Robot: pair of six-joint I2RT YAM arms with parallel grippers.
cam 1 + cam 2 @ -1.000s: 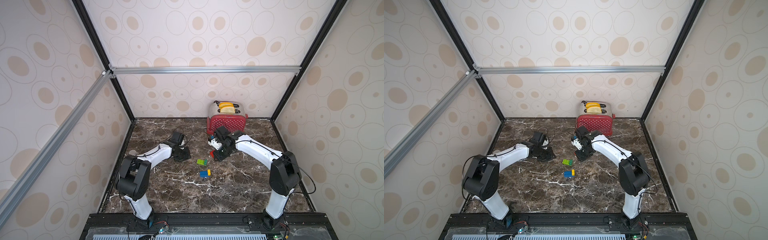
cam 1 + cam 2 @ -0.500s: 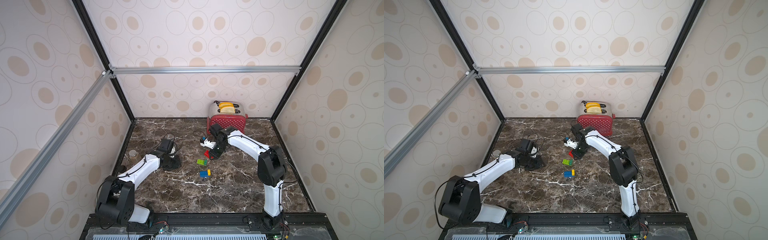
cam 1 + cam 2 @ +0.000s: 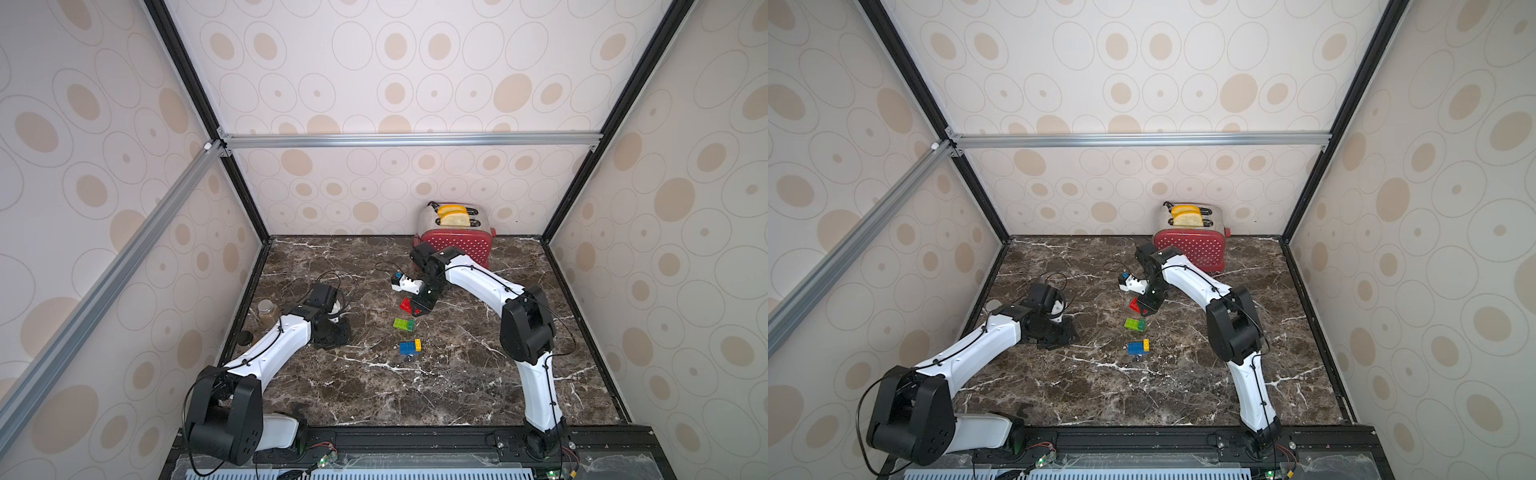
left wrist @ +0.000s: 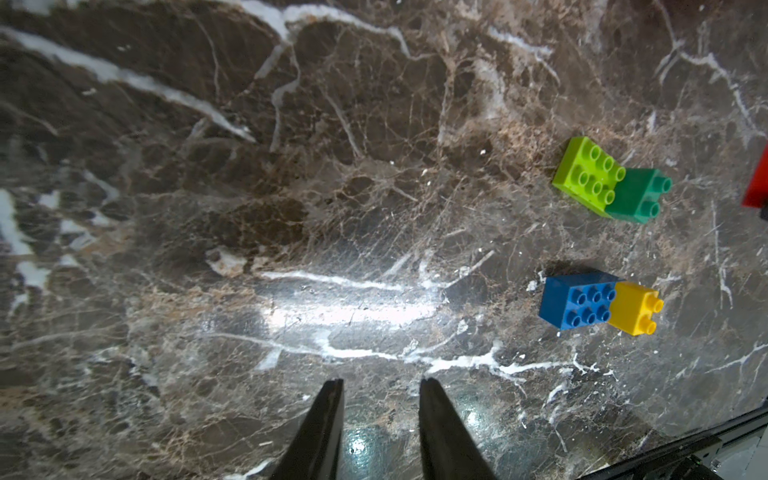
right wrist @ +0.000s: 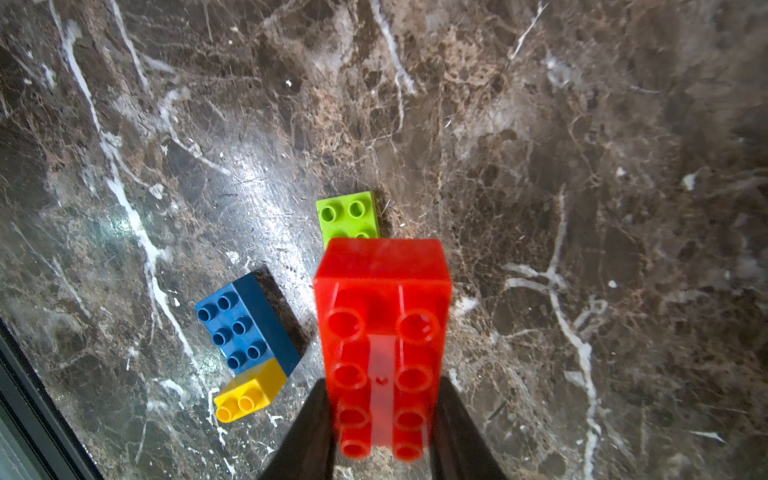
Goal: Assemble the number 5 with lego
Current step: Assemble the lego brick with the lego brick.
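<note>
My right gripper (image 5: 380, 384) is shut on a long red brick (image 5: 382, 332), which hangs just above the marble floor (image 3: 457, 374), studded top toward the wrist camera. In both top views the red brick (image 3: 406, 305) (image 3: 1135, 304) is just behind the other lego. A lime brick (image 4: 588, 174) lies touching a dark-green brick (image 4: 636, 195). In front of them a blue brick (image 4: 577, 301) touches a yellow brick (image 4: 633, 307). My left gripper (image 4: 380, 380) stands open and empty, low over the floor, well left of the bricks (image 3: 332, 332).
A red toaster (image 3: 455, 245) with two bread slices stands at the back wall, right behind the right arm's wrist. A small jar (image 3: 268, 311) and a dark round lid (image 3: 245, 337) sit by the left wall. Patterned walls close in three sides.
The left arm has drawn back to the left and front, away from the bricks, its jaws slightly wider. The right gripper has carried the red brick a little leftward.
</note>
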